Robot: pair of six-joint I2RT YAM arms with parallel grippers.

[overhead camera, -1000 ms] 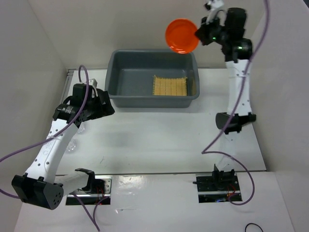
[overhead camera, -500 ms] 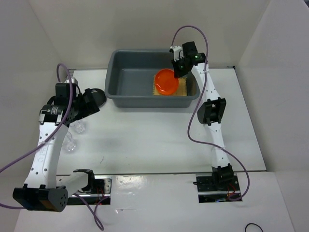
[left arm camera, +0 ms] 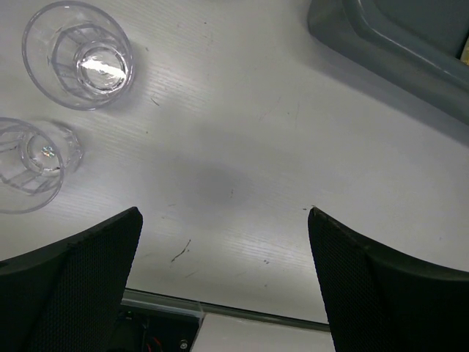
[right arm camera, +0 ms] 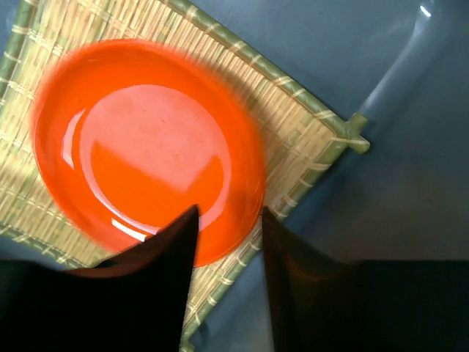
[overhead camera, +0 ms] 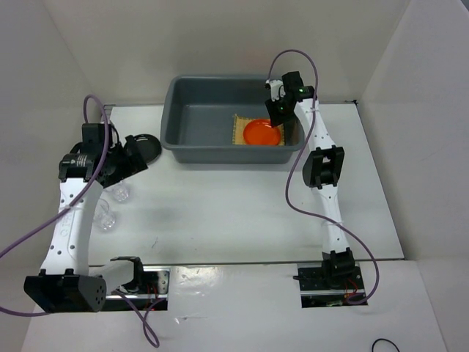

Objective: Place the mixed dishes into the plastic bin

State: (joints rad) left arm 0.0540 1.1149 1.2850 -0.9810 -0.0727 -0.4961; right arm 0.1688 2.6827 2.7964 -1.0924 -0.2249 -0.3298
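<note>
Right gripper (overhead camera: 277, 110) is seen from above over the right end of the plastic bin (overhead camera: 170, 110), where the orange plate (overhead camera: 261, 133) lies on the bamboo mat (overhead camera: 239, 126). At the left wrist, the left gripper (left arm camera: 223, 220) is spread wide and empty, with two glass cups (left arm camera: 78, 44) set nearby. At the right wrist, the fingers are parted and the plate is let go, blurred.

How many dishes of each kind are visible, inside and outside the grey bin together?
Small round orange plate: 1
Small round black plate: 1
Small clear glass cups: 2
Square yellow woven bamboo mat: 1
Total: 5
</note>
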